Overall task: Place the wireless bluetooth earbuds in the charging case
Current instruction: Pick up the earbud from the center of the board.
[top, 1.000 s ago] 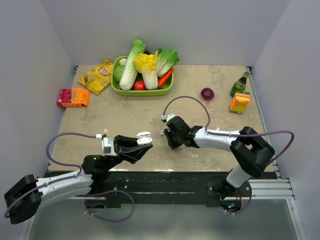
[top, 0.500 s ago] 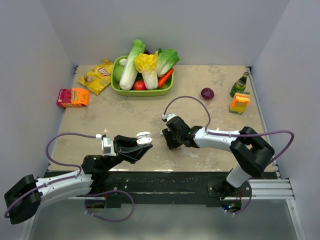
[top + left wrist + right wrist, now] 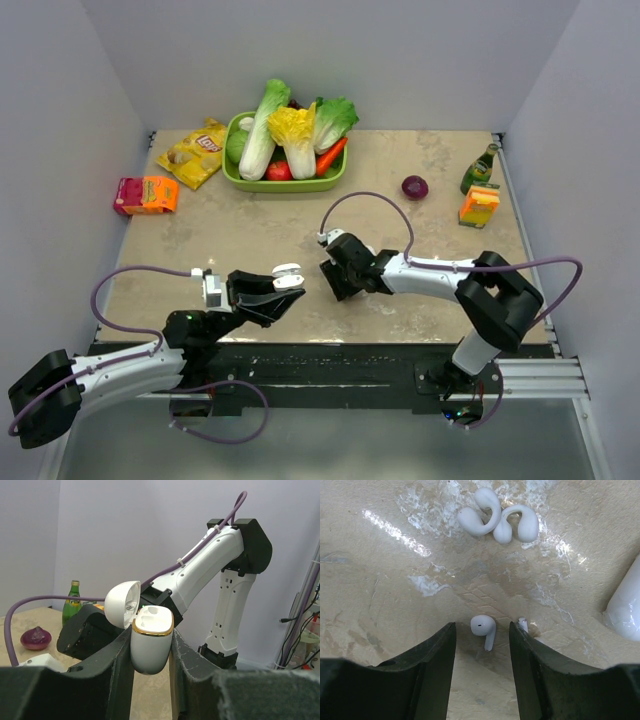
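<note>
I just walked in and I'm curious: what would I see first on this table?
Probably the open white case, pinched in the left gripper near the front edge with its lid flipped up. Close by, a tiny white earbud lies on the table inside the open right gripper. At the back, a green bowl heaped with leafy vegetables stands out.

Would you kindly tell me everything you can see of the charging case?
The case is glossy white plastic, pebble-shaped, with a gold rim round its mouth. Its hinged lid stands open, tipped back to the left in the left wrist view. The case sits upright, clamped at its sides between the black fingers of the left gripper. What its sockets hold cannot be told.
</note>
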`<state>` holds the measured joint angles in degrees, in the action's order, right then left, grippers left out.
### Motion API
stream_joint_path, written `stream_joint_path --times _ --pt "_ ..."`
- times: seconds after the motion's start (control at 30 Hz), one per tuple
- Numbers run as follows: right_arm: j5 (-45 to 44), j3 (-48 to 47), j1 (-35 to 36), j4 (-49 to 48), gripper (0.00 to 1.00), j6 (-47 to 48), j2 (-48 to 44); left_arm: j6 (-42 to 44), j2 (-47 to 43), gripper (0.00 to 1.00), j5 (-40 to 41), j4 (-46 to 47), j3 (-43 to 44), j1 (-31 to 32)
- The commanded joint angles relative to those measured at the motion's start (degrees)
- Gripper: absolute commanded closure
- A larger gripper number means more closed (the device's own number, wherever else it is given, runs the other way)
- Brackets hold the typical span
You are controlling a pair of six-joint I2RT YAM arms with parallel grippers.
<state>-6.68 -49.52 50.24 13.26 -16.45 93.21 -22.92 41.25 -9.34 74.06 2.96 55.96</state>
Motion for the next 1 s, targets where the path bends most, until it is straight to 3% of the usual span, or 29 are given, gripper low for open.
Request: stream_joint_path --times 0.0,0.97 --pt "-1.85 -2.42 1.09 2.3 0.51 1.94 0.66 0.95 -0.03 1.0 0.2 6.97 -14.21 0.37" --pt "-9.23 -6.12 4.78 8.36 0.56 1.16 5.31 0.59 0.76 1.0 0.82 8.37 -14.74 0.81"
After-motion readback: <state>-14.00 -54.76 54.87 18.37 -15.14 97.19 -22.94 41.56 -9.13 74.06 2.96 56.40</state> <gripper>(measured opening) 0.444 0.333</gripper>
